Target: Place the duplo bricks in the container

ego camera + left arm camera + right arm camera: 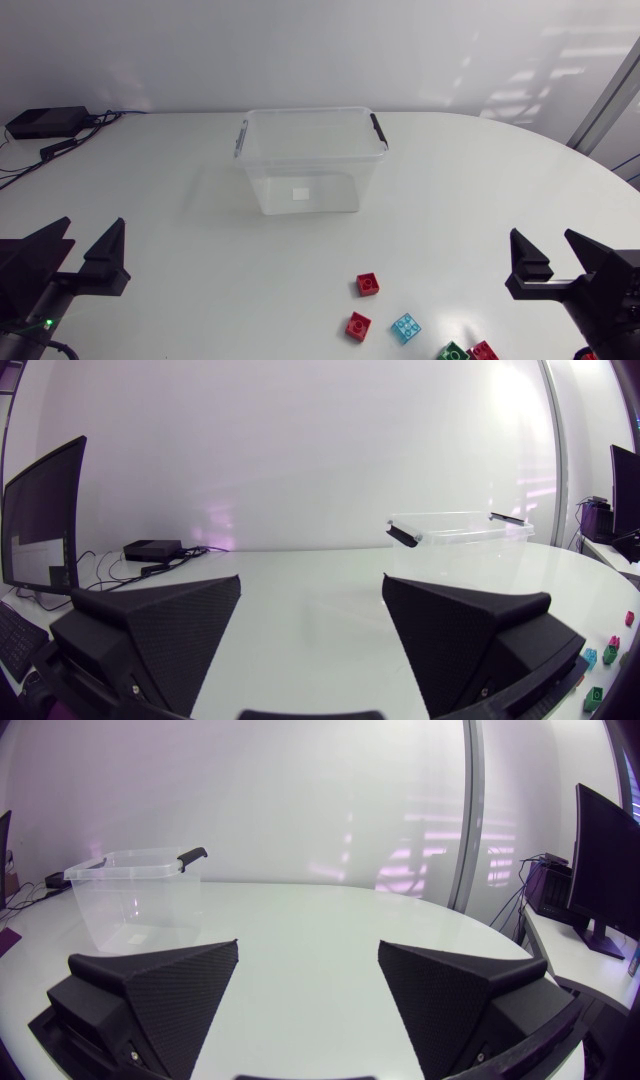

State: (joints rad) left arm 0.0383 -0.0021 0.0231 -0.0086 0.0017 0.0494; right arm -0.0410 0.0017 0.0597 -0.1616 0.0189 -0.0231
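Gaping wide: left claw (92, 226), right claw (543, 238); green brick (452, 352), adjacent red brick (484, 350) cropped at view edge.

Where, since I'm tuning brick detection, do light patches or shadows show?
Head view: the container casts a faint shadow on the table; the bricks lie evenly lit. Left wrist view: pale sheen on the table ahead of the fingers. Right wrist view: likewise.
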